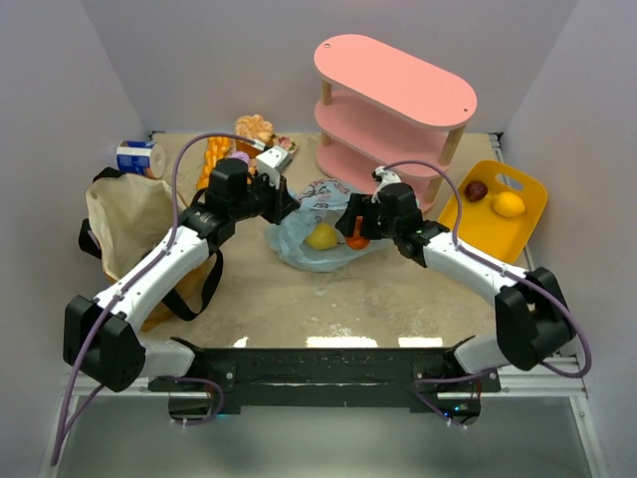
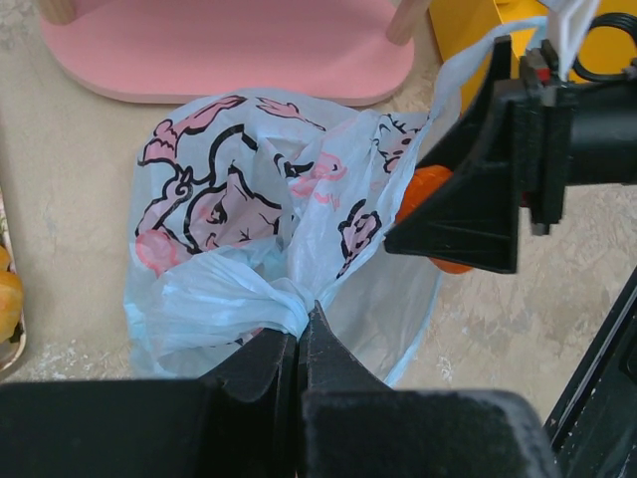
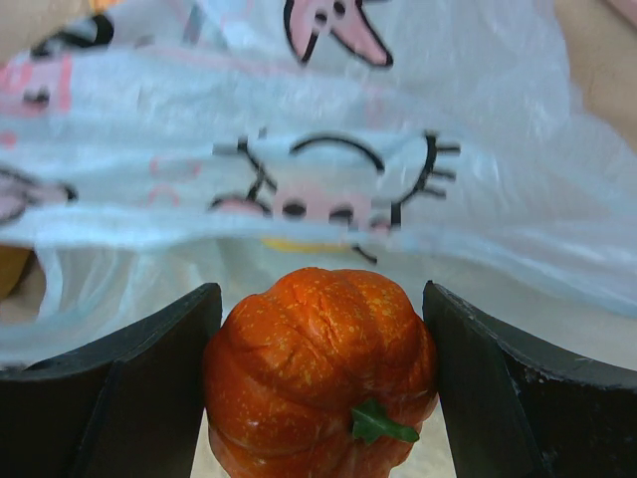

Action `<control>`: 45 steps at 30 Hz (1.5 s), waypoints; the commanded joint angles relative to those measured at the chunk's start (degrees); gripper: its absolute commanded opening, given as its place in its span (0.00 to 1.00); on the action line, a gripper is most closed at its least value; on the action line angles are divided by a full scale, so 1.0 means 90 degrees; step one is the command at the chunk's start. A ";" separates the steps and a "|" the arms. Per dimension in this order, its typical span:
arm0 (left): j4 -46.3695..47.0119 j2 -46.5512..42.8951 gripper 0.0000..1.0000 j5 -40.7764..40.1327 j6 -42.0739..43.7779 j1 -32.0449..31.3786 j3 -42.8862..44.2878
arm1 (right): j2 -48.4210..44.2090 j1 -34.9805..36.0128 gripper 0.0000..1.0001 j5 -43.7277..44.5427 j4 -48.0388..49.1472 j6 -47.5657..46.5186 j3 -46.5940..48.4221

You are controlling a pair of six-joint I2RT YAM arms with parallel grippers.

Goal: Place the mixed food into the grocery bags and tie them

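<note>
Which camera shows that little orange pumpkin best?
Right wrist view: the little orange pumpkin sits large between the jaws of the right gripper, ribs and green stem clear. From above it is an orange spot by the blue bag; the left wrist view shows only a sliver.

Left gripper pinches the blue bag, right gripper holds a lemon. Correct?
One error: the right gripper holds an orange pumpkin, not a lemon, as the right wrist view shows. The left gripper does pinch the blue bag.
</note>
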 commanded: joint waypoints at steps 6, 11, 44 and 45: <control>0.0217 -0.0040 0.00 0.0289 -0.0062 -0.0163 0.0123 | 0.0480 0.0043 0.00 0.1343 0.2492 0.0974 -0.0205; 0.0266 -0.0050 0.00 0.0378 -0.0130 -0.0241 0.0094 | 0.1035 0.0326 0.00 0.2016 0.3314 0.1113 -0.0050; 0.0061 -0.0186 0.00 -0.0431 0.0172 -0.0241 0.0143 | -0.0922 0.0424 0.87 0.1822 0.2848 -0.0508 -0.1542; 0.0061 -0.0186 0.00 -0.0529 0.0202 -0.0241 0.0143 | -0.1747 0.0424 0.86 0.1880 0.2304 -0.0615 -0.1601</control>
